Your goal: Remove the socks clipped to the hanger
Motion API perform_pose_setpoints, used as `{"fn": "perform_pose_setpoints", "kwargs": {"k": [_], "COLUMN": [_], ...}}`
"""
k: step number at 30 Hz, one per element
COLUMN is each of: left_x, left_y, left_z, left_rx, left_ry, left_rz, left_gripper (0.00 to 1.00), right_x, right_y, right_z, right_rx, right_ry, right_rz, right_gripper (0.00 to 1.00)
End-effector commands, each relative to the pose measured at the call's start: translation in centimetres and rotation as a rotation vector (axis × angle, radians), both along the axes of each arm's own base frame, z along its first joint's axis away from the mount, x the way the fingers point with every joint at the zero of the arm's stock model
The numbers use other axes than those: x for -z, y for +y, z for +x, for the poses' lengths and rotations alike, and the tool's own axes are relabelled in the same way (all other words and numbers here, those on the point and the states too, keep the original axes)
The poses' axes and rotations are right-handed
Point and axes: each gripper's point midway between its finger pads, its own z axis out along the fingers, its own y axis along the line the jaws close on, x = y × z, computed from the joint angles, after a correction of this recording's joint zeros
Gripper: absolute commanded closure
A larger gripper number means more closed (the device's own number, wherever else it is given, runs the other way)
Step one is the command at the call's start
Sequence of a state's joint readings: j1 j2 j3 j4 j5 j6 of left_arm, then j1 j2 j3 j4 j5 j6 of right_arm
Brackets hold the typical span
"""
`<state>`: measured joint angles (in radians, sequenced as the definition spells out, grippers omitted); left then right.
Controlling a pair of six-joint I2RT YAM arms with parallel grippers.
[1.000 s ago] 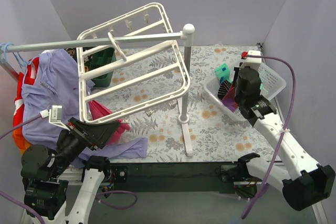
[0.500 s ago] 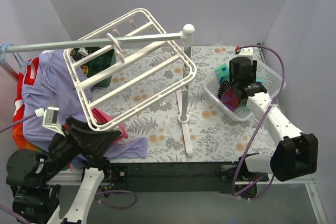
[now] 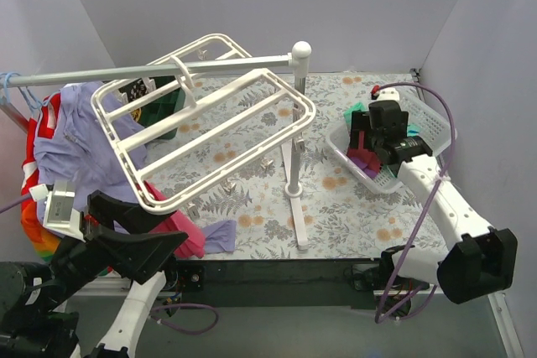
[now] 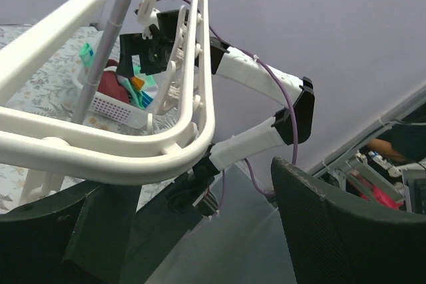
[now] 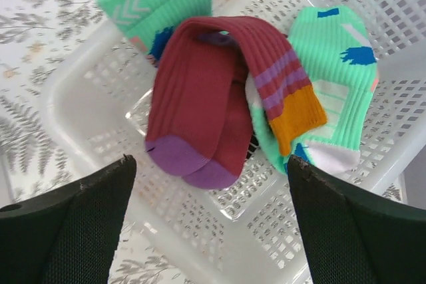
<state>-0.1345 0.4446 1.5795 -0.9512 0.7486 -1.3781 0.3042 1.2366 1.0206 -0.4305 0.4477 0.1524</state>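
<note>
The socks (image 5: 200, 111) seen most clearly are laid in the white mesh basket (image 5: 86, 98), a maroon one with a purple toe draped between teal-green ones. The right gripper (image 5: 210, 164) is held just above them, its fingers spread wide and empty, so that anything released falls inside. The hanger (image 4: 133, 164), hung from the grey rail (image 3: 151, 69), is tilted nearly flat. Its near corner is seen just over the left gripper (image 4: 180, 191), whose fingers are parted, probably to reach a clip. Whether they touch it cannot be told.

Bright, even light; soft shadows
</note>
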Motion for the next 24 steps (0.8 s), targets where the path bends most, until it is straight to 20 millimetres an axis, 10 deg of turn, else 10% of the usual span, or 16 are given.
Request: {"fn": "perform_pose_setpoints", "kwargs": {"k": [1,11,24], "left_x": [-0.2,0.4,1.5], "left_y": [-1.2,-1.4,-0.2], "left_z": [-1.7,-4.2,-3.0], "left_rx": [0.143,0.207,0.068], "left_ry": [-0.05,-0.054,0.055], "left_rz": [0.029,0.016,-0.113], "left_gripper": [0.25,0.27,0.28], "right_x": [-2.7,-1.2,0.6], "right_y": [3.2,6.9,9.6], "right_z": [-2.9,-9.7,-12.5], "right_rx": [-0.081,-0.241,-0.396], "right_ry": [-0.034,0.061,0.182], "right_rz": [0.156,0.362,0.445], "right_gripper": [0.02,0.02,0.02]}}
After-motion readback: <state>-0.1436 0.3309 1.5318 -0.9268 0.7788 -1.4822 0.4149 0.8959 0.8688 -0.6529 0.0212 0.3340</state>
